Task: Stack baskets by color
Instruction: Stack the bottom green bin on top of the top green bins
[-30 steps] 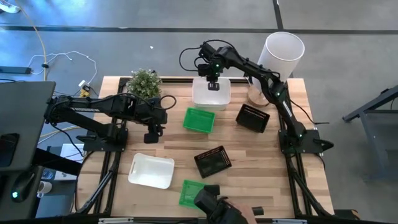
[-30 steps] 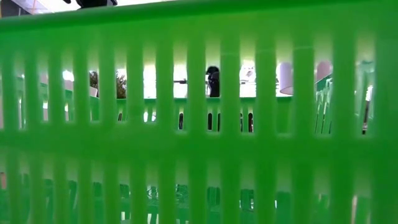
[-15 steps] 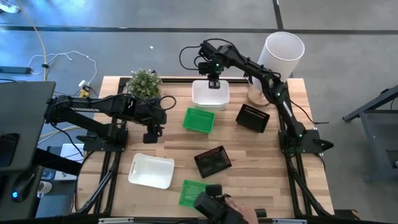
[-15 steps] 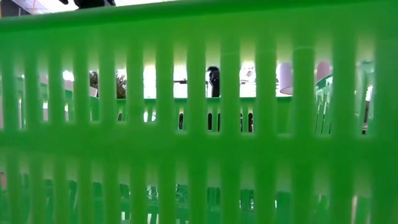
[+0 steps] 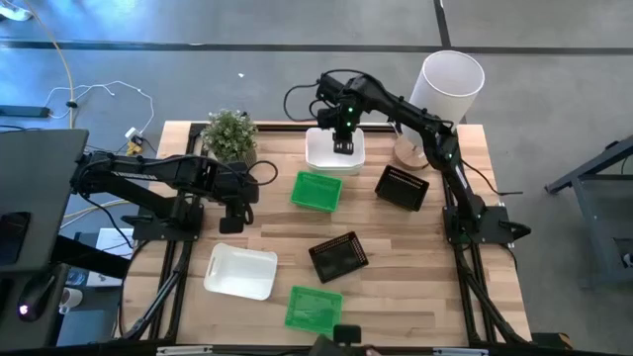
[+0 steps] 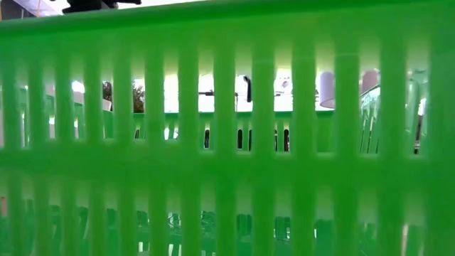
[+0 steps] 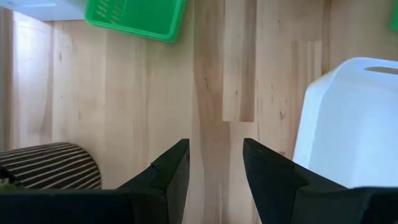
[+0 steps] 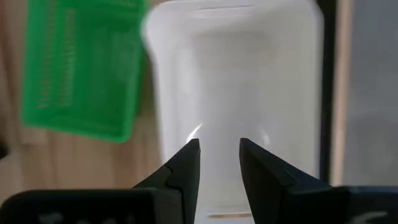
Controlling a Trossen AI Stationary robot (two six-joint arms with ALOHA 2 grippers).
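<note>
Right now I'm holding the right gripper (image 5: pixel 342 145) over the white stack (image 5: pixel 334 150) at the far edge of the desk (image 5: pixel 415 287); its jaws are standing parted with nothing between them, the white plastic lying just below. I'm judging that stack still wants the loose white basket (image 5: pixel 241 271), which is lying near the desk's front left corner, long axis running roughly left to right. My left gripper (image 5: pixel 231 221) is hovering just beyond it, jaws spread and empty, so the left arm is plainly the nearer one; the basket is sitting toward the front edge from those jaws. One green basket (image 5: pixel 316 190) is resting mid-desk, another (image 5: pixel 314 308) at the front edge. Two black baskets (image 5: pixel 338 257) are lying apart on the right half.
</note>
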